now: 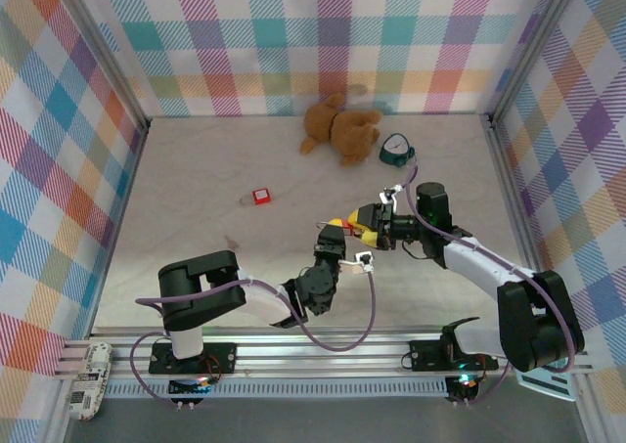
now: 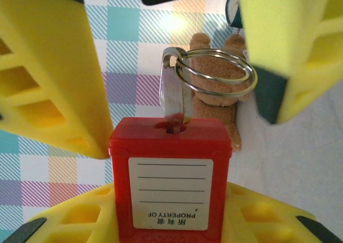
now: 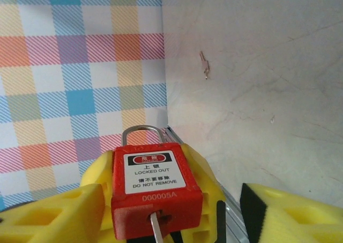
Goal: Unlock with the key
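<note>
A red padlock (image 2: 170,146) sits between the yellow fingers (image 2: 69,221) of my left gripper (image 2: 170,224), which is shut on its body above the table's middle (image 1: 337,236). The slim silvery key (image 2: 172,95) is stuck in the keyhole, with a wire ring (image 2: 214,71) hanging from its head. My right gripper (image 1: 366,230) faces the padlock's keyhole end. It is open, with one yellow finger (image 2: 53,66) on each side of the key. From the right wrist I see the padlock's label (image 3: 154,172), its closed shackle (image 3: 142,130) and the key blade (image 3: 156,228).
A second red padlock (image 1: 260,197) lies on the table to the left. A brown teddy bear (image 1: 340,128) and a teal object (image 1: 395,150) sit near the back wall. Checked walls close in three sides.
</note>
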Available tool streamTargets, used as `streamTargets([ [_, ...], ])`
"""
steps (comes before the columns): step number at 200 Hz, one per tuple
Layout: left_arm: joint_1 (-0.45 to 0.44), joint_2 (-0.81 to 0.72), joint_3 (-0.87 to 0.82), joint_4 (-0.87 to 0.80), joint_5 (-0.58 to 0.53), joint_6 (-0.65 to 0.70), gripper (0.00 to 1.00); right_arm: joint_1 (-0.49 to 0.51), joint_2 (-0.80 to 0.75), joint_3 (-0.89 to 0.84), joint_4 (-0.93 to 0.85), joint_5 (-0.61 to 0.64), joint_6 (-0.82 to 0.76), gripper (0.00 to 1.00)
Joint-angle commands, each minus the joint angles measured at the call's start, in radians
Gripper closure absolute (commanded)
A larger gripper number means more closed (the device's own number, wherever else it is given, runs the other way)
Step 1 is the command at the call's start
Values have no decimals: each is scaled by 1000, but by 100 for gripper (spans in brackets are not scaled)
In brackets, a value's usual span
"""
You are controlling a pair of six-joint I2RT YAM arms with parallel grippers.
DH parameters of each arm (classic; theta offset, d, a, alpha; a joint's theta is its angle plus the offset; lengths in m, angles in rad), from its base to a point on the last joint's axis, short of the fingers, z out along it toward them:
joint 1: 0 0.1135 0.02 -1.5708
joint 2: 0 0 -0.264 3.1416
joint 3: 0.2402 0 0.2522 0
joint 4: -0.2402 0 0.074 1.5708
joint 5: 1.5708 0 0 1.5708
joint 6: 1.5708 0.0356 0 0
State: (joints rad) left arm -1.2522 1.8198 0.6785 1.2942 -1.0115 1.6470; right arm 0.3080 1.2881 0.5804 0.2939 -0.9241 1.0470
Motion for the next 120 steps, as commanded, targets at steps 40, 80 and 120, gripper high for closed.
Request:
streamTargets([
  [40, 13, 25, 68, 66, 0, -19, 78, 10, 7, -25, 118, -48, 54, 53],
  [80, 12, 64, 87, 66, -5, -43, 77, 14, 39, -22, 181, -59, 102, 53],
  [120, 14, 83, 107, 66, 5, -60, 75, 17, 35, -22, 186, -59, 113, 53],
])
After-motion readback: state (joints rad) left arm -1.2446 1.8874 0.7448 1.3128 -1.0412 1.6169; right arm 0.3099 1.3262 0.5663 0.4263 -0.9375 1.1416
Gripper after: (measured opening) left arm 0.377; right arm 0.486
